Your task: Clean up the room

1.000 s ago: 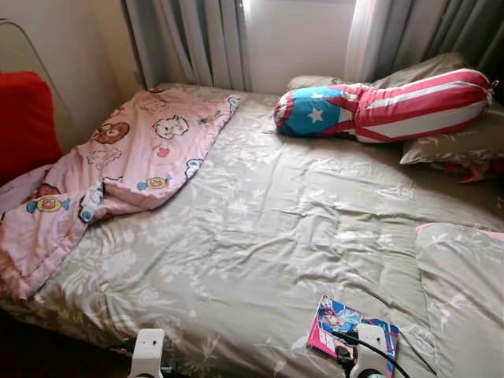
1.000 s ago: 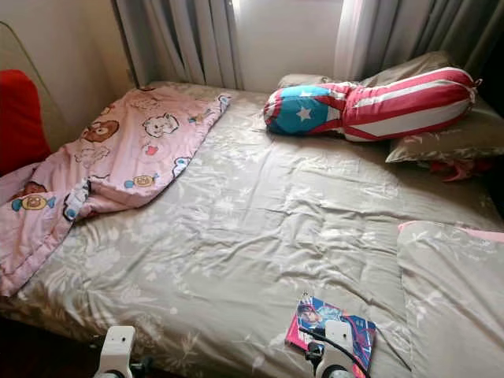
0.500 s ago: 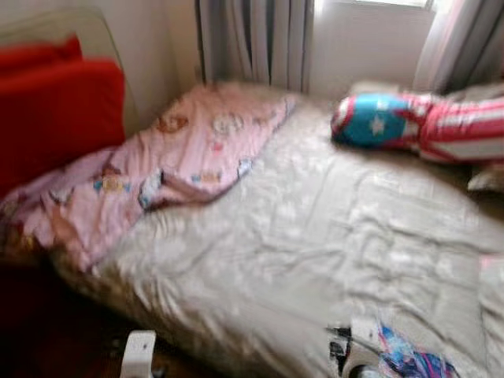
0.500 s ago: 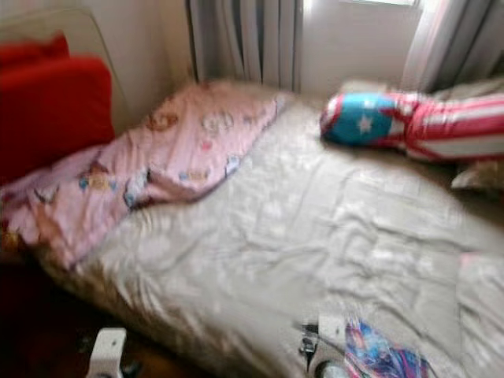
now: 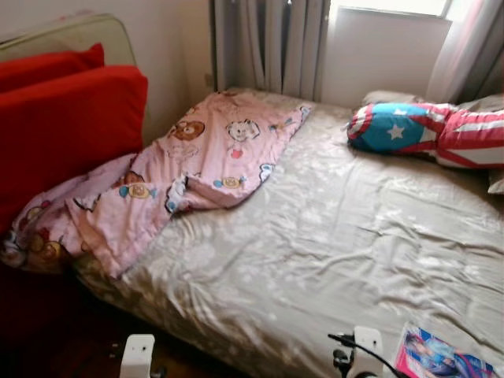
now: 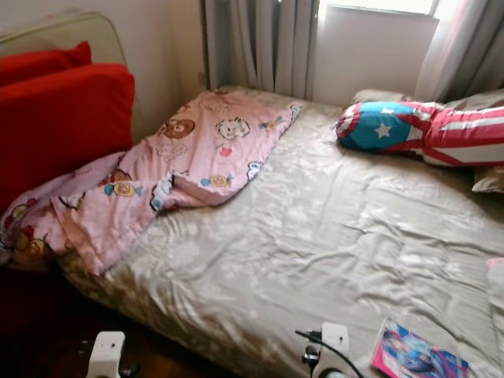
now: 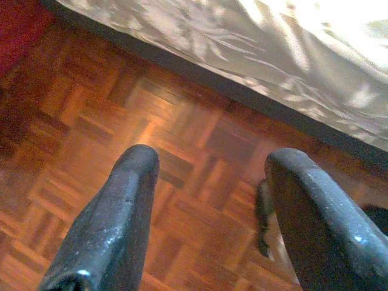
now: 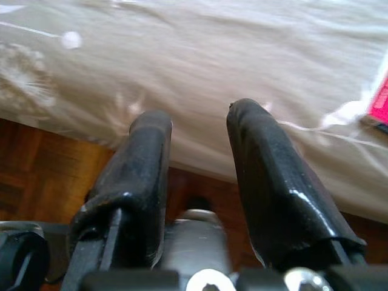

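A pink cartoon-print blanket lies crumpled over the bed's left side and spills off its corner. A colourful book rests near the bed's front right edge. A red, white and blue star bolster lies at the head. My left gripper hangs open over the wooden floor beside the bed. My right gripper is open with nothing between its fingers, pointed at the bed's front edge, with the book's pink corner off to one side.
The bed has a beige floral cover. Red cushions stand against the wall on the left. Grey curtains and a window are behind. Parquet floor runs along the bed's front.
The camera has swung left: the red cushions and blanket now take up more of the picture, and the book has slid to the lower right. Both arms have moved left too, at the same height.
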You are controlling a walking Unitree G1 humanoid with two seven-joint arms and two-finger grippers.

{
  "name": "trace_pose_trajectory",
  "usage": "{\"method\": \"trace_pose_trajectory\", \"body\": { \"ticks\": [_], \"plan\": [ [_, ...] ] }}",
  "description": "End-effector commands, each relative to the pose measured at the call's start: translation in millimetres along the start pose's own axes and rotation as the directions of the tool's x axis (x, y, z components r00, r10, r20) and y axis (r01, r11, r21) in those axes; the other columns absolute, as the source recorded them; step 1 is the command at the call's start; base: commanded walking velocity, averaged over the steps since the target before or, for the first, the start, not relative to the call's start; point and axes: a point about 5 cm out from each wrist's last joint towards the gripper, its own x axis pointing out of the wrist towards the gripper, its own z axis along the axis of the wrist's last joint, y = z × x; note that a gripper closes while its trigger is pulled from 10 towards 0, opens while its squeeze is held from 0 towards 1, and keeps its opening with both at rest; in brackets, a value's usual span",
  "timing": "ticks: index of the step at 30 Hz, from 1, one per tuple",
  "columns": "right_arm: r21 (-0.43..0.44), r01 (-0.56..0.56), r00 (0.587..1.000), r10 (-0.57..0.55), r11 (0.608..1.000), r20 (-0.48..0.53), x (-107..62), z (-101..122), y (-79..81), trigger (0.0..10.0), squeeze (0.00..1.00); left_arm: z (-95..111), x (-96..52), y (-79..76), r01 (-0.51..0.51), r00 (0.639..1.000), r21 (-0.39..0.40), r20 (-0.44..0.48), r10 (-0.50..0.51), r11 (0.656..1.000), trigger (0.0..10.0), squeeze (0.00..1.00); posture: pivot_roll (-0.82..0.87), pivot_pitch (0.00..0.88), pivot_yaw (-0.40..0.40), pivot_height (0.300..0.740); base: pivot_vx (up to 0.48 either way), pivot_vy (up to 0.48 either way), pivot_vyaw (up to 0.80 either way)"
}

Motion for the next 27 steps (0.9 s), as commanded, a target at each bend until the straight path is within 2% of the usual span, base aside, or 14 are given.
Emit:
{"method": "trace_pose_trajectory", "body": {
  "ticks": [1, 27],
  "plan": [
    [-0.001, 0.024, 1.0, -0.024, 1.0, -0.016, -2.3, -6.1, -9.3, 10.0, 0.0, -4.4, -0.4, -6.1, 0.015, 1.0, 0.013, -0.022, -0.014, 1.0, 10.0, 0.0, 0.05, 0.0, -0.004, 0.74, 0.0, 0.48, 0.0],
    [-0.024, 0.012, 0.999, -0.013, 1.0, -0.039, -2.4, -10.3, -3.3, 10.0, 0.0, -10.3, -1.9, -6.9, 0.019, 0.999, 0.015, -0.036, -0.018, 1.0, 10.0, 0.0, 0.06, 0.0, -0.011, 0.74, 0.0, 0.48, 0.0]
  ]
}}
